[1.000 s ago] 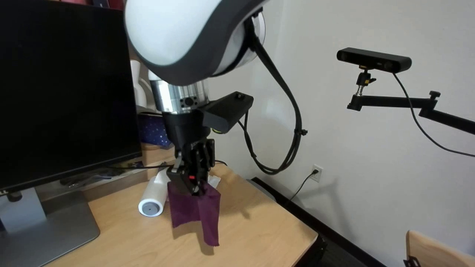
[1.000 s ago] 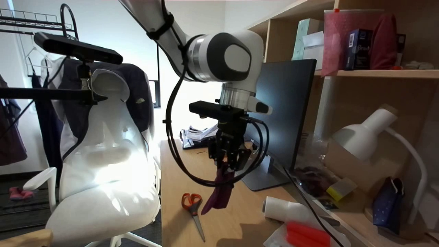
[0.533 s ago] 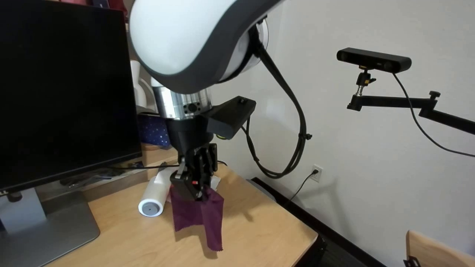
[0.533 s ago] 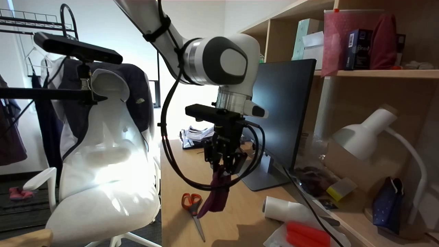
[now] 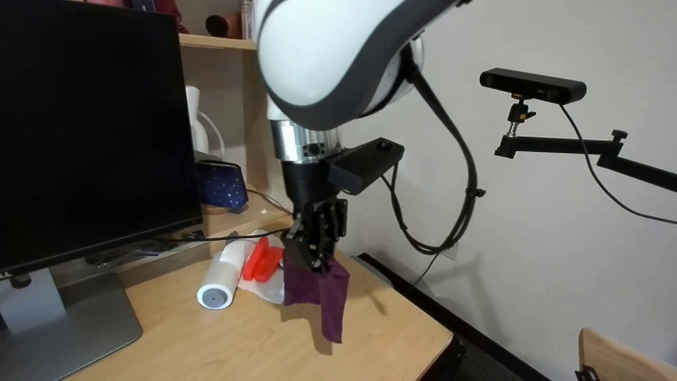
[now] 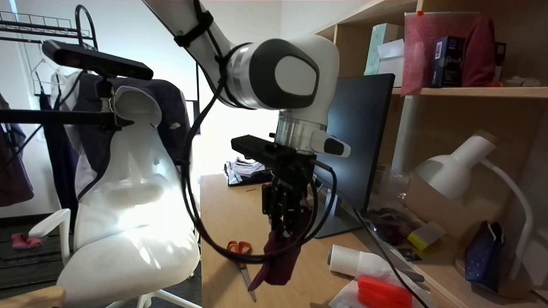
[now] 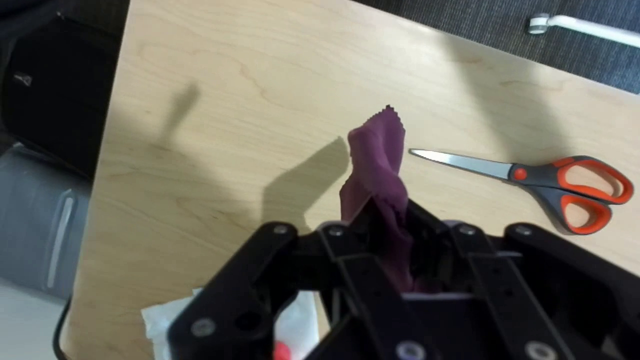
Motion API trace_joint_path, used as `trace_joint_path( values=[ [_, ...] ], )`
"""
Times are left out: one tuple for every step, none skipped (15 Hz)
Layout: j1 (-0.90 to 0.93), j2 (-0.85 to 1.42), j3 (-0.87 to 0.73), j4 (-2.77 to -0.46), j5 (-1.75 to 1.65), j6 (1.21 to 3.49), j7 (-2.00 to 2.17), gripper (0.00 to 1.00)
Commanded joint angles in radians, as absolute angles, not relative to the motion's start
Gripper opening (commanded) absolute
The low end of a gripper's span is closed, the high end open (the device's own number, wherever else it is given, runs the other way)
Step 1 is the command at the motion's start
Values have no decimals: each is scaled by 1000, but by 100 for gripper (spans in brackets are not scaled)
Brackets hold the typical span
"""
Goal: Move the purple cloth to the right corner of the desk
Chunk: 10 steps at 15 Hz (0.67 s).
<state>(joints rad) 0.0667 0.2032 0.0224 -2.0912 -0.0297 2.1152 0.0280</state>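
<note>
The purple cloth [image 5: 333,304] hangs from my gripper [image 5: 319,264] over the wooden desk [image 5: 211,349], near its right edge in that exterior view. Its shadow falls on the desk just beside it, so it hangs a little above the surface. In an exterior view the cloth [image 6: 278,267] hangs below the gripper [image 6: 284,231], partly behind the arm's looped cable. In the wrist view the cloth [image 7: 376,150] is pinched between the two black fingertips [image 7: 387,212], its free end sticking out ahead. The cloth's upper part is hidden between the fingers.
Orange-handled scissors [image 6: 240,252] lie on the desk, and in the wrist view [image 7: 545,182] they are right of the cloth. A white roll [image 5: 219,280] and a red object [image 5: 263,262] on white wrapping lie near the shelf. A monitor [image 5: 90,137] stands behind. A black cable [image 6: 385,256] crosses there.
My gripper has carried the cloth to the right in an exterior view, toward the desk's right edge, uncovering the red object. The cloth stays held; scissors and roll have not moved.
</note>
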Motion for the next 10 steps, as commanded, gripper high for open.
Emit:
trace_joint_path(
  values=[
    [15,71,-9,-2284,26,2213,69,9],
    [4,53,-24,-2318,22,2240,89,9],
    [-8,41,-36,-2345,24,2263,95,9],
    [-22,39,-50,-2366,20,2289,93,9],
    [-33,38,-60,-2381,23,2305,92,9],
    [-43,62,-73,-2384,0,2337,99,9],
    [-51,65,-82,-2396,-7,2355,98,9],
    [-59,89,-90,-2398,-11,2386,89,9],
    [-65,98,-94,-2404,3,2408,78,9],
    [-70,121,-100,-2406,-3,2439,82,9]
  ],
)
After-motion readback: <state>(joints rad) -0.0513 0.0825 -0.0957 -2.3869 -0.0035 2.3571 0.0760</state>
